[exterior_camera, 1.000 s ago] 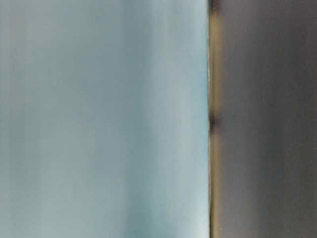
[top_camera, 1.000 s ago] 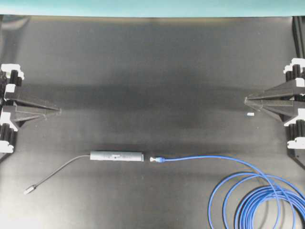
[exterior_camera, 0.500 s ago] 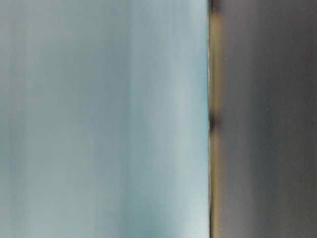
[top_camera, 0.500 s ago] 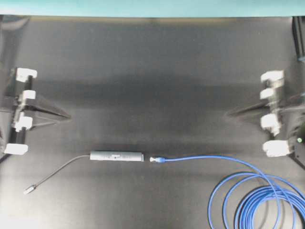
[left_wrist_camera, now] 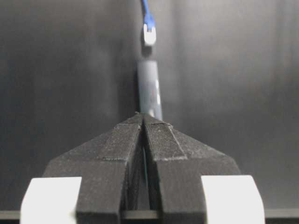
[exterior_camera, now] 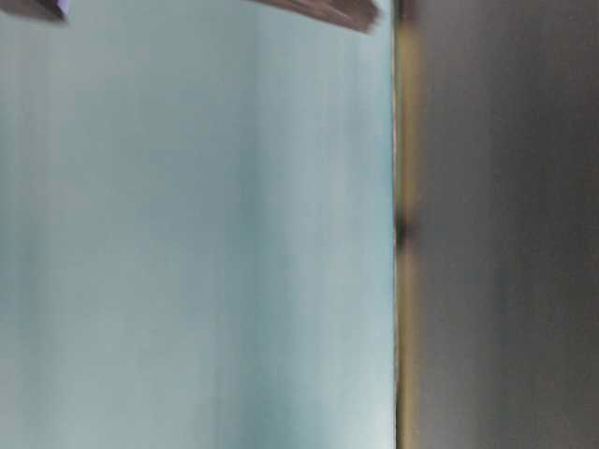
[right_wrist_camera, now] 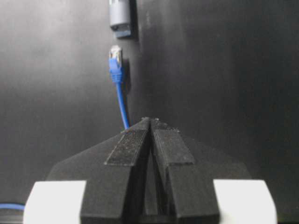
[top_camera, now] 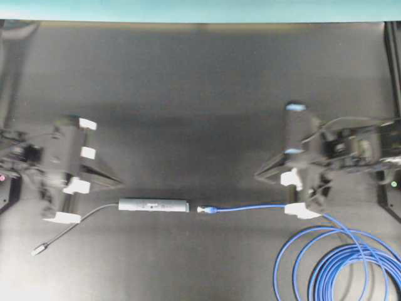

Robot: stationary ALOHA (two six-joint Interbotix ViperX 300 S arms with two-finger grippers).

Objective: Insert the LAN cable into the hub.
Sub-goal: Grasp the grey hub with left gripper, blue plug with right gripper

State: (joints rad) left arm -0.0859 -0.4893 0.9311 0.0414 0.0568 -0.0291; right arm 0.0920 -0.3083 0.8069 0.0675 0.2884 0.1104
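The hub (top_camera: 153,205) is a slim grey bar lying flat on the black table. Its thin grey cord (top_camera: 75,226) trails left to a small silver plug (top_camera: 37,250). The LAN cable's clear plug (top_camera: 202,210) lies just right of the hub's end with a small gap between them. Its blue line (top_camera: 263,206) runs right into loops (top_camera: 338,266). My left gripper (top_camera: 119,182) is shut and empty, above and left of the hub (left_wrist_camera: 149,88). My right gripper (top_camera: 257,177) is also shut and empty, above the cable (right_wrist_camera: 121,100), its tips (right_wrist_camera: 150,120) short of the plug (right_wrist_camera: 115,56).
The black table mat (top_camera: 200,94) spreads wide behind the hub and cable. A teal wall edge (top_camera: 200,9) runs along the back. The table-level view is blurred and shows only dark arm parts (exterior_camera: 318,9) at its top.
Both arms have swung in from the table's sides toward the middle, their shut grippers now nearer the hub and the cable. Hub and cable have not moved.
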